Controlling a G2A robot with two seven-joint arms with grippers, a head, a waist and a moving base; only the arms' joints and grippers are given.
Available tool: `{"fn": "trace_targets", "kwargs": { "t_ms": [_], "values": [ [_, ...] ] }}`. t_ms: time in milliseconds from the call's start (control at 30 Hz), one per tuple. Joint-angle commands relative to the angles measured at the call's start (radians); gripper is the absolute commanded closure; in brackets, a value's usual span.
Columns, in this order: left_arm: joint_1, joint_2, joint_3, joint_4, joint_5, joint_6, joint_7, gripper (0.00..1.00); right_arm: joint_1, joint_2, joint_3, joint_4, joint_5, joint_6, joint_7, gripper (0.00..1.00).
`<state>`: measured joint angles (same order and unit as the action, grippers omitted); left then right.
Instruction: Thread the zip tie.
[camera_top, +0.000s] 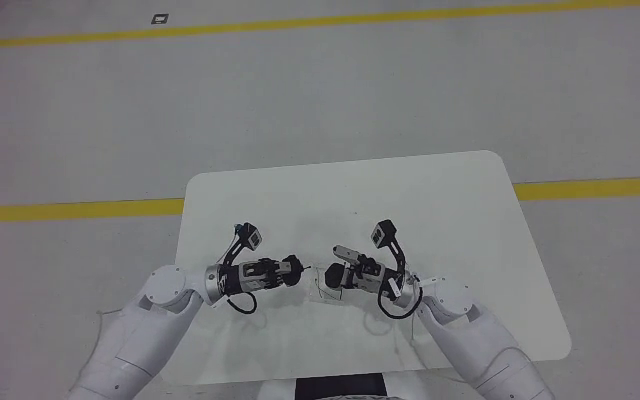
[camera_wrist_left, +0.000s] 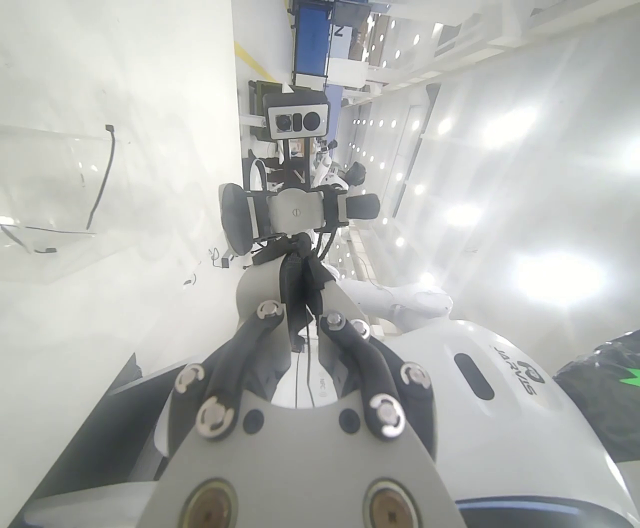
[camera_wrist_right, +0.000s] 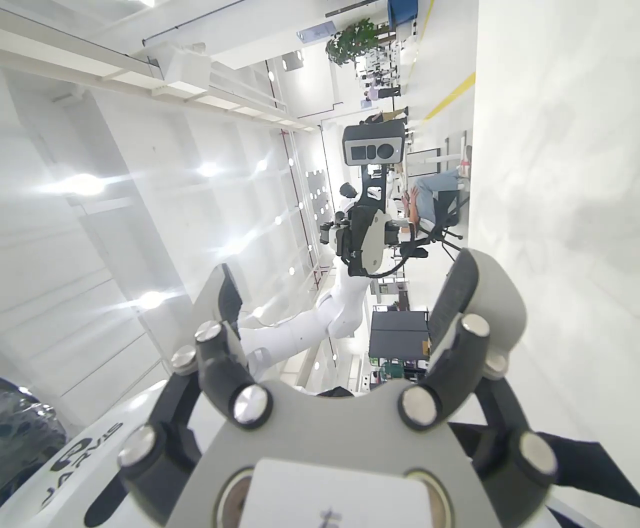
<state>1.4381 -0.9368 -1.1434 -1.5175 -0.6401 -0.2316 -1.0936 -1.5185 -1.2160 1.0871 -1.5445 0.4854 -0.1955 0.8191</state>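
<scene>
Gripping the black zip tie (camera_wrist_left: 267, 256) with the left tool (camera_wrist_left: 301, 280), pinched tight, down at six o'clock over the worktop (camera_top: 450, 200). Facing it from three o'clock with the right tool (camera_wrist_right: 345, 280), fingers spread wide.

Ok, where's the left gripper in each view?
Top view: left gripper over the table, facing the right gripper.
Left wrist view: left gripper close up, right gripper beyond.
Right wrist view: left gripper farther off, between the right gripper's open fingers.
Shared landmark: right gripper.
</scene>
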Motion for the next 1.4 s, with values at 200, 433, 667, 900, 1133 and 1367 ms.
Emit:
{"fn": "trace_targets", "kwargs": {
  "t_ms": [200, 433, 667, 900, 1133, 1367],
  "values": [
    [-0.006, 0.009, -0.011, 0.048, -0.028, 0.006, -0.133, 1.0, 0.031, 0.003, -0.006, 0.08, 0.148, 0.036, 0.216, 0.0],
    [-0.008, 0.015, -0.022, 0.113, -0.099, -0.042, -0.28, 1.0, 0.088, -0.004, -0.058, 0.147, 0.162, 0.044, 0.314, 0.0],
    [-0.012, 0.016, -0.016, 0.12, -0.097, -0.064, -0.296, 1.0, 0.092, -0.005, -0.06, 0.152, 0.163, 0.041, 0.312, 0.0],
    [-0.012, 0.016, -0.016, 0.12, -0.097, -0.064, -0.296, 1.0, 0.089, -0.007, -0.087, 0.126, 0.127, 0.052, 0.264, 0.0],
    [-0.012, 0.016, -0.016, 0.12, -0.097, -0.064, -0.296, 1.0, 0.111, -0.017, -0.14, 0.142, 0.105, 0.046, 0.246, 0.32],
    [-0.012, 0.016, -0.016, 0.12, -0.097, -0.064, -0.296, 1.0, 0.138, -0.024, -0.171, 0.165, 0.097, 0.038, 0.237, 0.74]
  ]
}}
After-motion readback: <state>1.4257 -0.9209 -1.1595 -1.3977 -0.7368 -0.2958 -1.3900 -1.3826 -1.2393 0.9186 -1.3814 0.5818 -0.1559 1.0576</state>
